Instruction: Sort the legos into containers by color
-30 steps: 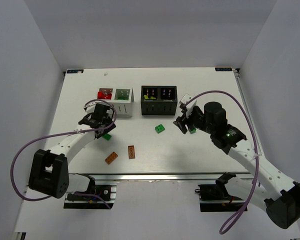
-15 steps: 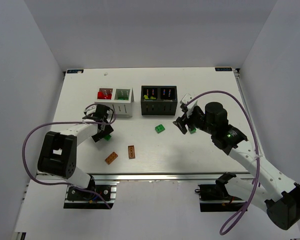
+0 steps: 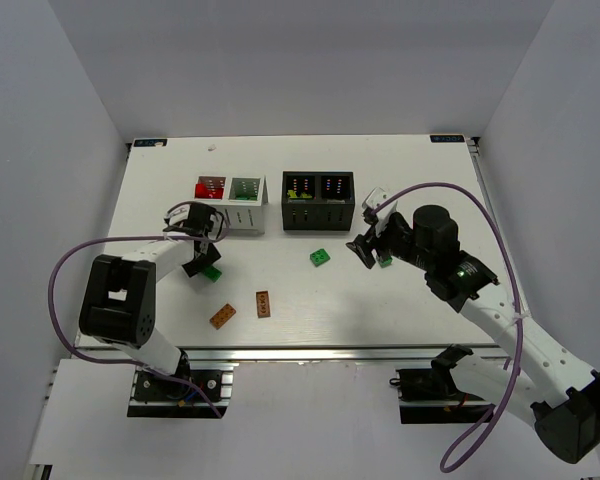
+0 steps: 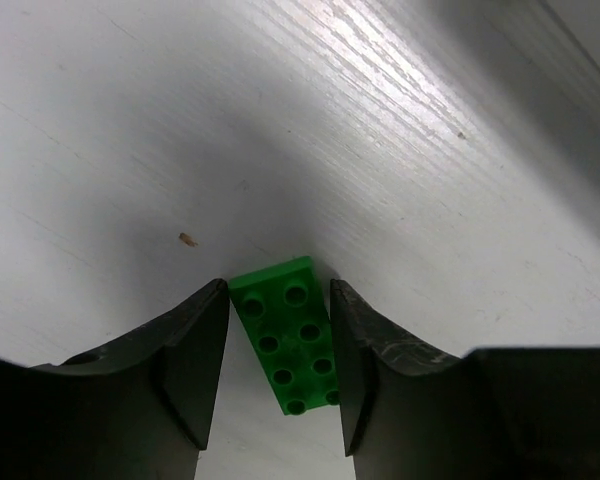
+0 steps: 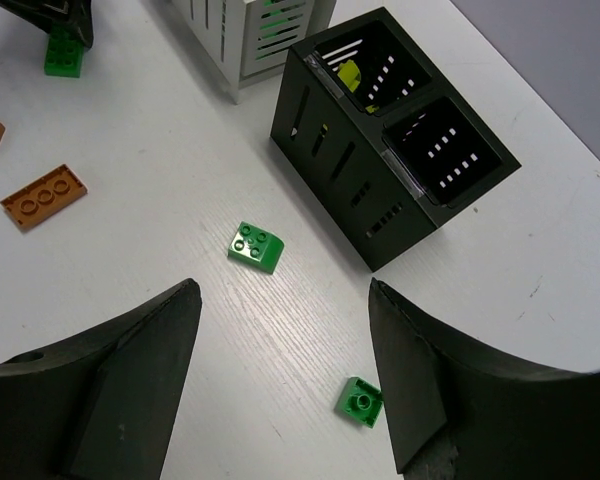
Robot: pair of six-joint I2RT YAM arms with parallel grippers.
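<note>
On the table point(image 3: 420, 170) lay three green bricks point(image 3: 212, 270) point(image 3: 320, 257) point(image 3: 385, 262), two orange bricks point(image 3: 222, 316) point(image 3: 263, 303), a white box point(image 3: 242, 213) and a black box point(image 3: 318, 215). At left, the left fingers point(image 4: 195, 350) closely bracketed one green brick point(image 4: 285, 335), grip uncertain; the right fingers point(image 5: 130, 380) hovered wide apart, empty.

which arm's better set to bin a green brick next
Left. Its fingers flank a green brick on the table, so it likely only needs to close and lift. The right fingers hang open higher up, with two other green bricks below and none between them.
</note>
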